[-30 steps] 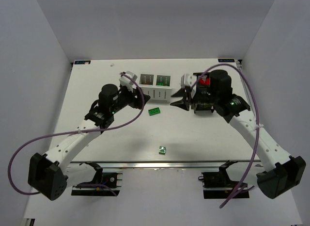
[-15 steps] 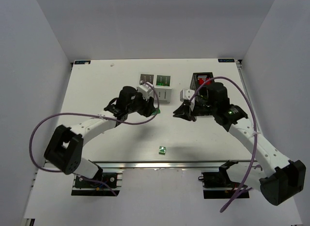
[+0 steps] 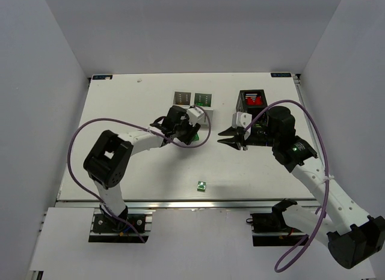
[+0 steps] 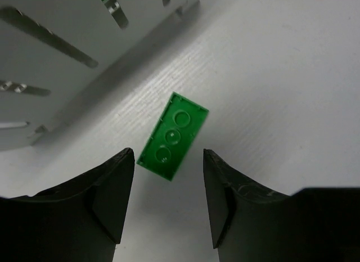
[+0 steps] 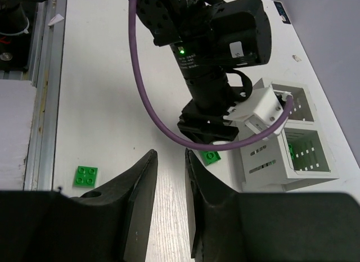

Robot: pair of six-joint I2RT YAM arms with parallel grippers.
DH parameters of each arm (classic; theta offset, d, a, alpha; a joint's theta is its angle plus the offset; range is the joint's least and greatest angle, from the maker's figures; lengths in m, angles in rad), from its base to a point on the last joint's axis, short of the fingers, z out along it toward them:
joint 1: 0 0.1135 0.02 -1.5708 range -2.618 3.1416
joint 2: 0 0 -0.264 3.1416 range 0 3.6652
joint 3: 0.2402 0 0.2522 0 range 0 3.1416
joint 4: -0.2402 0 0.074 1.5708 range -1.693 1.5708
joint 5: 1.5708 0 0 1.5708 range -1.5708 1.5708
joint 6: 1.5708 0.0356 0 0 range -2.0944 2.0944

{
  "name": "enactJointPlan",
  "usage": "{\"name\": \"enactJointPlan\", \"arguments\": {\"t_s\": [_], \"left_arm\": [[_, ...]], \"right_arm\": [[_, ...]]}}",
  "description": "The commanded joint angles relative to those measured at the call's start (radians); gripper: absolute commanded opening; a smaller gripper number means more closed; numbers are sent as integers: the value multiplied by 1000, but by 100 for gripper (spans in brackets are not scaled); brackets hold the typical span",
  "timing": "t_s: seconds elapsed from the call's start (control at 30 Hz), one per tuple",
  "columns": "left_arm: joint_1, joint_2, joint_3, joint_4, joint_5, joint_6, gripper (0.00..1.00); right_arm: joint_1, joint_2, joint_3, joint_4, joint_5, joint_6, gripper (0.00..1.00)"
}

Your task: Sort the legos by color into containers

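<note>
A dark green lego (image 4: 173,135), long and studded, lies flat on the table just in front of the white container (image 4: 56,76). My left gripper (image 4: 167,161) is open, its jaws on either side of the brick's near end and not pressing it. In the right wrist view the same lego (image 5: 211,156) peeks out under the left gripper (image 5: 209,130). My right gripper (image 5: 169,155) is open by a narrow gap with nothing in it, hovering right of the brick (image 3: 227,139). A square green lego (image 3: 201,185) lies near the front edge. The black container (image 3: 240,98) holds red legos (image 3: 253,101).
The white container (image 3: 183,106) has green pieces in its right compartment (image 3: 202,100). The square green brick (image 5: 85,175) lies left of my right fingers. Purple cables loop over both arms. The table's front rail runs along the bottom of the top view.
My left arm has swung right and down onto the green brick in front of the white box, its jaws narrowing. My right gripper has drawn back off the black box, uncovering it.
</note>
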Motion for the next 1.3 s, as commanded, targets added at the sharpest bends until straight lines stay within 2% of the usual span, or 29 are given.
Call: {"name": "enactJointPlan", "arguments": {"t_s": [0.0,0.4,0.67,0.83,0.97,1.0,1.07,1.13,1.2,1.27], "left_arm": [[-4,25,63,7,-53,45,62],[-5,117,144,-42,-24,70,65],[-5,125,135,-76,-3,80,66],[-5,145,140,-73,-22,60,63],[-5,124,141,-80,-36,42,51],[-5,113,138,-80,-39,39,44],[-10,65,126,-85,-49,21,39],[-22,0,106,-73,-64,-7,26],[-31,-45,104,-76,-56,-25,20],[-44,-108,101,-74,-23,-56,9]], "right_arm": [[-3,-3,-6,36,1,8,32],[-3,-7,-8,37,17,0,34],[-5,-3,-9,37,17,0,34],[-3,-1,-8,36,15,-3,34],[-3,-6,-9,34,17,-6,34],[-3,-7,-9,33,15,-6,34],[-5,-12,-9,34,15,-8,34],[-3,-15,-9,36,12,-6,34],[-3,-18,-9,37,14,-3,34],[-3,-21,-12,42,15,3,34]]}}
